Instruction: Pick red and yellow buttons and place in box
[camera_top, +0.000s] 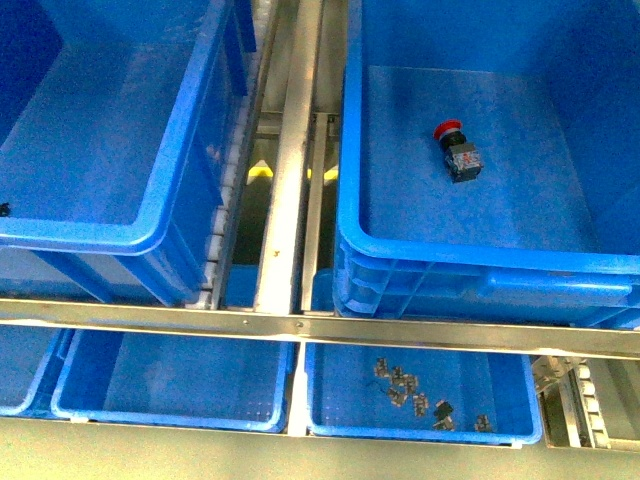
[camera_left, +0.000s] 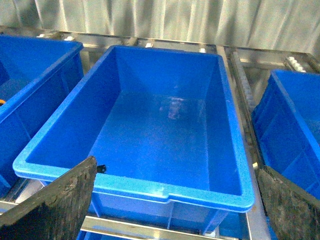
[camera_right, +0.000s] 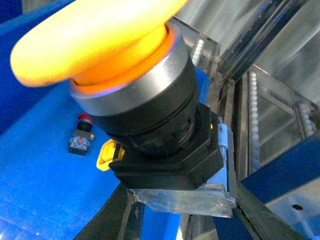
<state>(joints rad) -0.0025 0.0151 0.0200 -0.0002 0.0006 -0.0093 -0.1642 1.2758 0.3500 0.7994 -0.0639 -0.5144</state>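
Right wrist view is filled by the yellow button (camera_right: 125, 95): its orange-yellow cap, grey collar and black body sit clamped between the right gripper (camera_right: 180, 210) fingers, whose dark pads pinch the clear base at the bottom of the switch. Beyond it, at about eight o'clock from the held body, a red button (camera_right: 82, 135) lies on its side on the blue floor of the box (camera_top: 480, 262). Front view shows that same red button (camera_top: 455, 148) lying toward one o'clock on the box floor, alone; neither arm appears there.

The main risk, as I judge it, is the release. The hold is only on the clear base, so the top-heavy cap could tip or slip out early. Whether the yellow button hangs fully inside the rim cannot be told; let go too near the wall, it could bounce off onto the metal rails (camera_top: 290, 200).

Left gripper (camera_left: 172, 200) stands wide, holding nothing, over the other crate (camera_left: 150, 190). A shallow tray (camera_top: 330, 425) below holds small metal parts (camera_top: 420, 395).
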